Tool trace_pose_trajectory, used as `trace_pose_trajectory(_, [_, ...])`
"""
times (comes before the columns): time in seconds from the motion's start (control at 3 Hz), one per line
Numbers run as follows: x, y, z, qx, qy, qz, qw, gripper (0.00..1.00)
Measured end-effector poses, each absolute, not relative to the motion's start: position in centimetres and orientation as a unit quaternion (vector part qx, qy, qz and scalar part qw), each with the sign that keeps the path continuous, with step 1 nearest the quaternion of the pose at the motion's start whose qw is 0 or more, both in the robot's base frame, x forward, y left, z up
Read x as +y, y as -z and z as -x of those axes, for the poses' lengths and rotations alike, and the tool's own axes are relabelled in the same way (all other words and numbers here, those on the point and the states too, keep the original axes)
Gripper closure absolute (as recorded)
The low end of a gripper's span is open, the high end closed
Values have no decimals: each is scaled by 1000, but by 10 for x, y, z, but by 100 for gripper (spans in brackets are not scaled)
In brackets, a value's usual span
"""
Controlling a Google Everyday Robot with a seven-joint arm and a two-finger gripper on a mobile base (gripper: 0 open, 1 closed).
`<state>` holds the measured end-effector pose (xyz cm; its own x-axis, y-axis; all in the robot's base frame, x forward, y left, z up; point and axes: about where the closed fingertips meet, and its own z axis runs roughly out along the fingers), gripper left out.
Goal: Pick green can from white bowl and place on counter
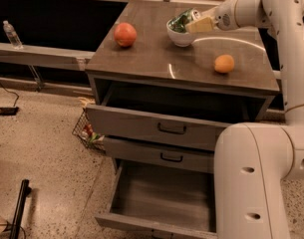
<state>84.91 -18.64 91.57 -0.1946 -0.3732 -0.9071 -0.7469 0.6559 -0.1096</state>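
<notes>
The green can (183, 20) lies tilted in the white bowl (180, 36) at the back middle of the counter (161, 59), with its silver top towards the arm. My gripper (196, 23) reaches in from the right over the bowl's rim. It is shut on the can, and a tan finger (202, 25) lies across the can's near side. The can sticks up above the rim.
A red apple (125, 34) sits on the counter left of the bowl, and an orange (224, 63) sits to the front right. Below, the top drawer (156, 126) is slightly open and the bottom drawer (159, 198) is pulled far out. A wire basket (89, 133) stands on the floor to the left.
</notes>
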Motion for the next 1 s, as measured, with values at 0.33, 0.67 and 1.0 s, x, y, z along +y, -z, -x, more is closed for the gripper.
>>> trace_pose_trajectory(0.33, [-180,-937,-855,736,-177,369,540,100])
trace_pose_trajectory(0.67, [-191,-960,-861,728,-160,353,565,100])
trace_pose_trajectory(1.0, [-235,-984,-861,735,-114,318,588,100])
